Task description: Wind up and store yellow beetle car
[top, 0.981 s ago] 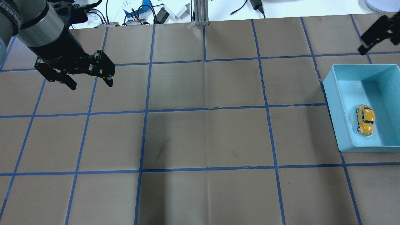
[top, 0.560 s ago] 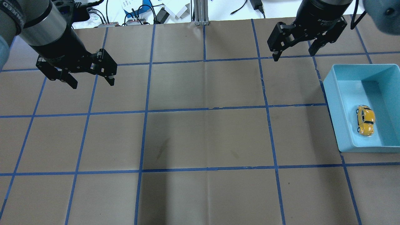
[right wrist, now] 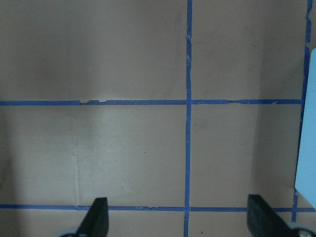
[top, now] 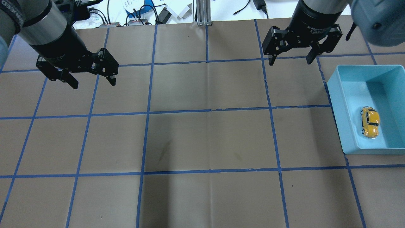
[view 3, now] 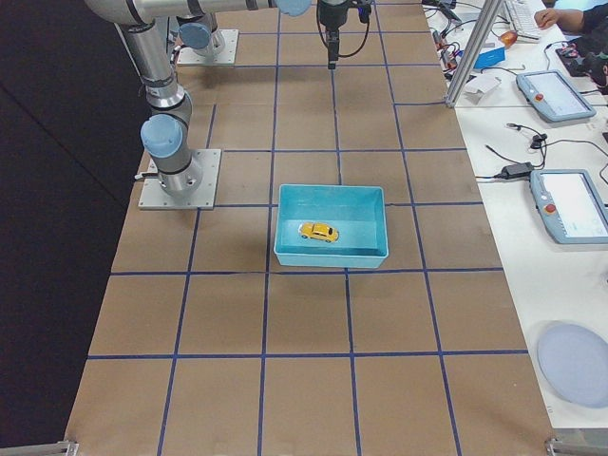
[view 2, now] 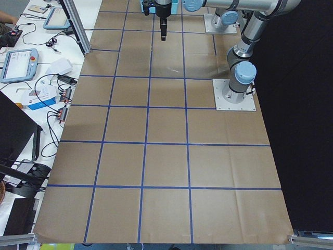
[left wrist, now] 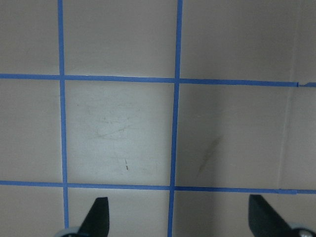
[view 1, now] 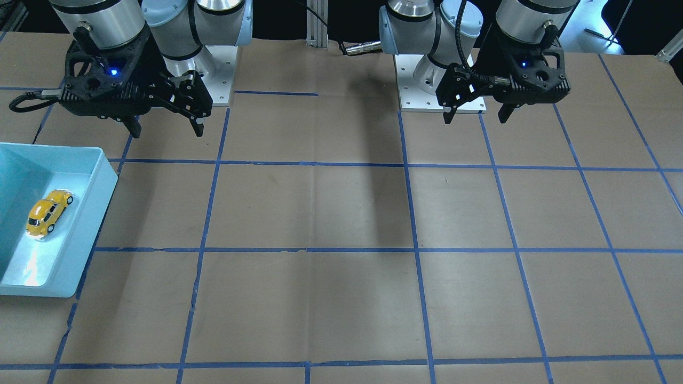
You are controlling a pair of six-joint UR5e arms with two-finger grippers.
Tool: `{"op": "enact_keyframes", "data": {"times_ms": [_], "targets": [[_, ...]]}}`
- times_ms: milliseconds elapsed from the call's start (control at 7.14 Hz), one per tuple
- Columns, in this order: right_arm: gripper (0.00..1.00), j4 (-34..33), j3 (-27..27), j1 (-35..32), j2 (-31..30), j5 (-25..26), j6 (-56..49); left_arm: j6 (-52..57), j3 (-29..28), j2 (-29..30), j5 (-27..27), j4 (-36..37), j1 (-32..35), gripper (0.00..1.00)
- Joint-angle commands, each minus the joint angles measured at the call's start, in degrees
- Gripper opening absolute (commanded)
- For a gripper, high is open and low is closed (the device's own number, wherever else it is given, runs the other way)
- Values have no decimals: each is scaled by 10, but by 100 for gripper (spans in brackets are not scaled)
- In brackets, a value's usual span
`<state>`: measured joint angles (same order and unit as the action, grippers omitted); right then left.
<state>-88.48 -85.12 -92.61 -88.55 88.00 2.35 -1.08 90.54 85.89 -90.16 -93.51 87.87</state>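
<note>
blue bin (top: 343, 117) cropped, yellow beetle car (top: 370, 122) tiny

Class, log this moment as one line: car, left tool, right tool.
object: yellow beetle car upright in blue bin | left tool: open, empty | right tool: open, empty, apart from bin

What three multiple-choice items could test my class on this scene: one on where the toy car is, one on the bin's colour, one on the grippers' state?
1. Where is the yellow beetle car?
A. On the bare table paper
B. Inside the bin
C. Outside the bin, leaning on its wall

2. What colour is the bin?
A. Light blue
B. Red
C. Green

3. How are the left gripper and the right gripper?
A. Both open and empty
B. Both shut
C. One holds the car

Answers:
1. B, the car rests on the bin's floor.
2. A, its walls are light blue.
3. A, each gripper's fingers stand apart with nothing between them.
</note>
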Motion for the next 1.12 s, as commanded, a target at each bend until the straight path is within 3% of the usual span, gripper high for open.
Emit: {"op": "enact_keyframes", "data": {"times_ms": [0, 981], "targets": [[100, 2, 0, 0, -1, 0, 3, -1, 0, -1, 2, 0, 1, 100], [100, 7, -2, 0, 0, 1, -3, -1, -26, 5, 3, -21, 1, 100]]}}
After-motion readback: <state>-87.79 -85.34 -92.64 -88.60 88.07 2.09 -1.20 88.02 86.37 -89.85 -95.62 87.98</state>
